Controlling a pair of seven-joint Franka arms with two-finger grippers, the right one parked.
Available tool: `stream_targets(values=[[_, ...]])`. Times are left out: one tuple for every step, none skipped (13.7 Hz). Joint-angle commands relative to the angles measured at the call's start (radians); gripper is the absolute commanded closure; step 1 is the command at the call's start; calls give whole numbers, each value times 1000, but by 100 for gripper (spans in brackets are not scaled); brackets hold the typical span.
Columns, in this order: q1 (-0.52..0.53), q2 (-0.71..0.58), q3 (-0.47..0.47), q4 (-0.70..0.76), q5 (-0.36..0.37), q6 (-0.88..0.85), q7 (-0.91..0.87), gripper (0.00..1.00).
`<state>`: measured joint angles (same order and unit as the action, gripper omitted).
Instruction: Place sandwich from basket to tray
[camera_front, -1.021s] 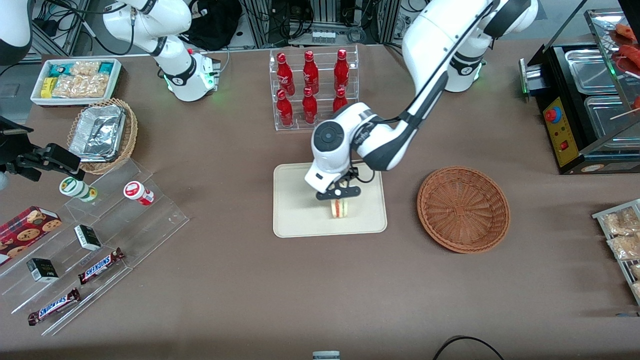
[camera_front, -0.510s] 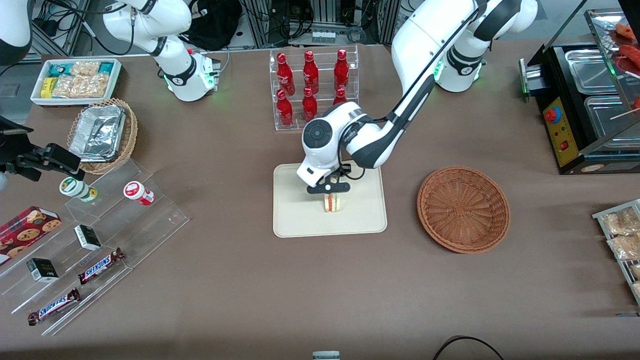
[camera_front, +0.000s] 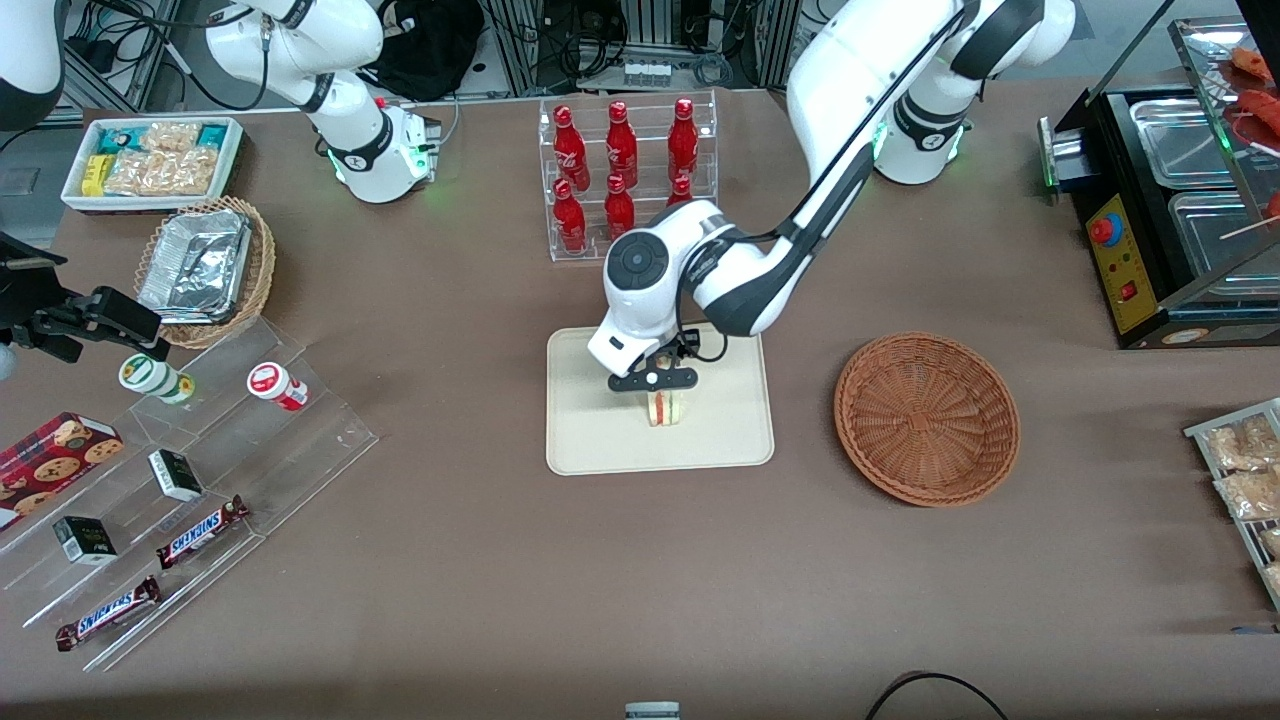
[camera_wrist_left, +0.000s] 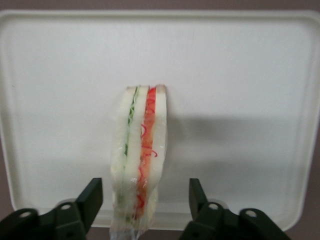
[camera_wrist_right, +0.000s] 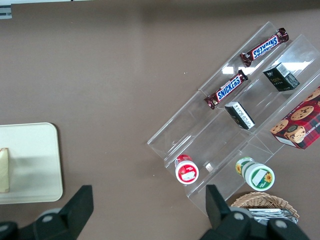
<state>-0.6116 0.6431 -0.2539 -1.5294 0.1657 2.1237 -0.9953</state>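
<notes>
The tray (camera_front: 590, 440) lies flat on the brown tabletop (camera_front: 500, 600), nearer to the front camera than the clear rack (camera_front: 628, 178) holding 6 red bottles. The tray carries 1 item: the sandwich (camera_front: 664, 409), standing on edge with its red, white and green layers facing up toward the wrist camera. The rest of the tray surface is bare.

The basket (camera_front: 927, 417) sits on the tabletop beside the tray, toward the working arm's end, apart from the tray. Its woven interior holds nothing.

Toward the parked arm's end, a tan wicker basket (camera_front: 255, 290) holds foil trays (camera_front: 196, 264), and a white box (camera_front: 152, 158) holds wrapped snacks. A stepped clear display (camera_front: 210, 470) carries 2 Snickers bars (camera_front: 200, 531), 2 small dark boxes (camera_front: 176, 474), 2 round tubs (camera_front: 277, 386) and a cookie box (camera_front: 55, 453).

The gripper (camera_front: 656, 381) hangs directly above the sandwich, over the middle of the tray. In the left wrist view the gripper (camera_wrist_left: 144, 197) has its fingers (camera_wrist_left: 91, 196) spread, 1 on each side of the sandwich (camera_wrist_left: 141, 160). A visible gap separates each finger from the bread, so neither finger touches it. The sandwich rests on the tray (camera_wrist_left: 240, 75) and lies between the 2 fingers, closer to 1 of them than to the other.
</notes>
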Motion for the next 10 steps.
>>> stream_targets(values=[[16, -147, 44, -60, 0, -62, -48, 0], [30, -196, 50, -67, 0, -121, -43, 0], [56, -236, 51, -72, 0, -180, -34, 0], [90, -279, 51, -72, 1, -238, -31, 0], [123, -322, 51, -74, 3, -290, -20, 0], [171, -368, 51, -77, 3, -344, 6, 0], [209, -409, 50, -87, 2, -385, 48, 0], [255, -460, 50, -112, 0, -416, 106, 0], [306, -508, 50, -139, -2, -433, 171, 0], [350, -555, 50, -171, -5, -454, 240, 0]])
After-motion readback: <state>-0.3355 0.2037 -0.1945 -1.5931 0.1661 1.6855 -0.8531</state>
